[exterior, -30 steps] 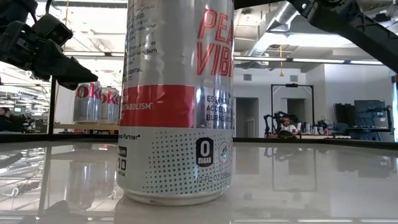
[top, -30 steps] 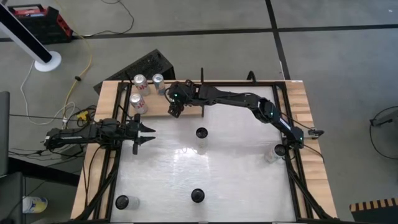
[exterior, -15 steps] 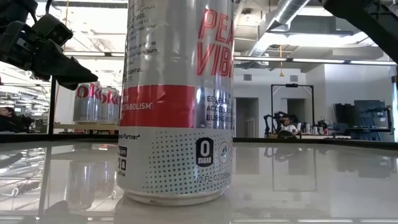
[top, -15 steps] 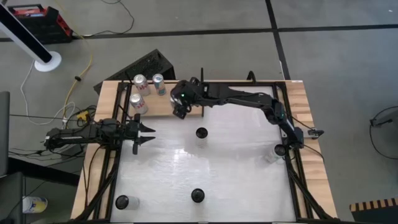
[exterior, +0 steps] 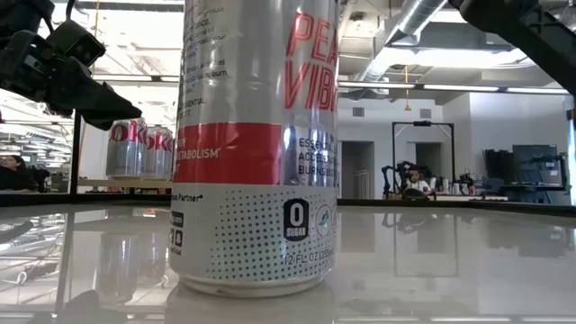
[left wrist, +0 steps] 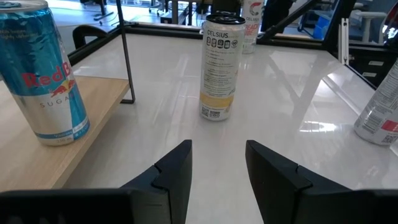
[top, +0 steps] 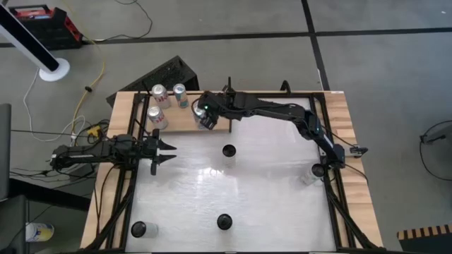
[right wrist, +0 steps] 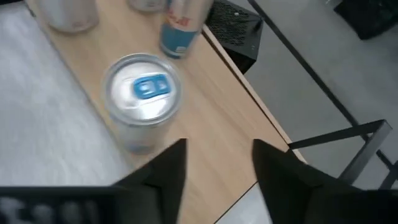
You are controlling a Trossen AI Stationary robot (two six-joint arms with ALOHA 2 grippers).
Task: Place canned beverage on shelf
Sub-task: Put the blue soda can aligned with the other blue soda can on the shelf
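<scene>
I see the shelf lying along the far left part of the table, a pale wood board with several cans on it. From my right wrist camera a silver can with a blue tab stands upright on the shelf, just ahead of the right gripper; the fingers are apart, nothing sits between them, and the can is free of them. Overhead, the right gripper hangs over the shelf's right-hand end, its arm stretched across the back of the table. Farther left on the board stand three more cans, one of them a blue and silver can. My left gripper waits low at the left side, just in front of the shelf, fingers parted and empty, facing a white Celsius can out on the glossy top. A tall silver and red can fills the low camera.
</scene>
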